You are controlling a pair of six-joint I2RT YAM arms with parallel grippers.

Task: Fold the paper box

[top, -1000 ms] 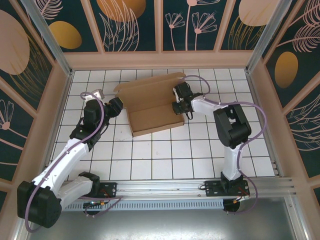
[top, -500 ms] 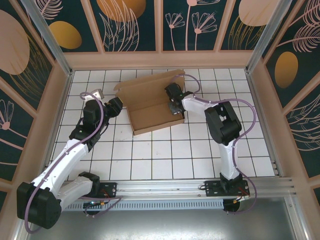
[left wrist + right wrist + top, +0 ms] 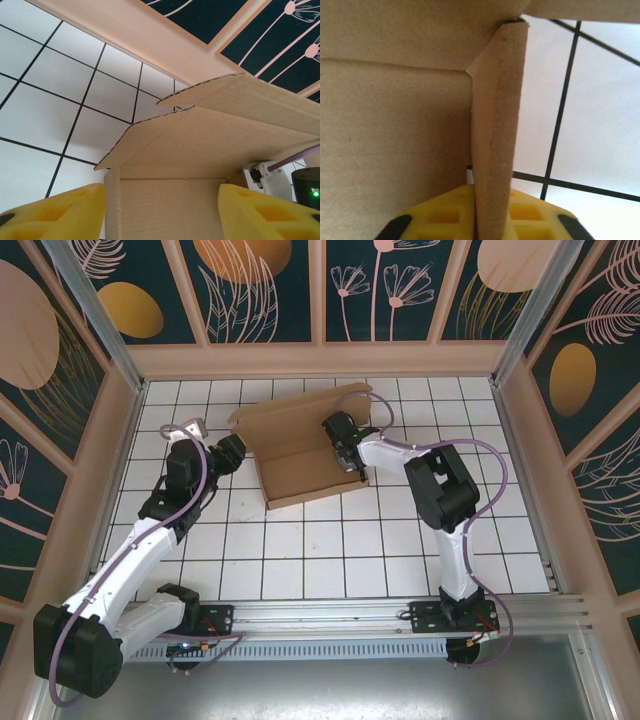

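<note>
Right wrist: paper box (image 3: pixel 395 125) flap seemingly pinched inside right claw (image 3: pixel 487 217); left claw (image 3: pixel 162 212) out of view.

The paper box (image 3: pixel 295 475) is brown cardboard, half folded w/ flaps up, lying mid-back on the tabletop (image 3: pixel 300 560).

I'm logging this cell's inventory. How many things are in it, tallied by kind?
paper box: 1
robot arms: 2 (left arm, right arm)
Total: 3
</note>
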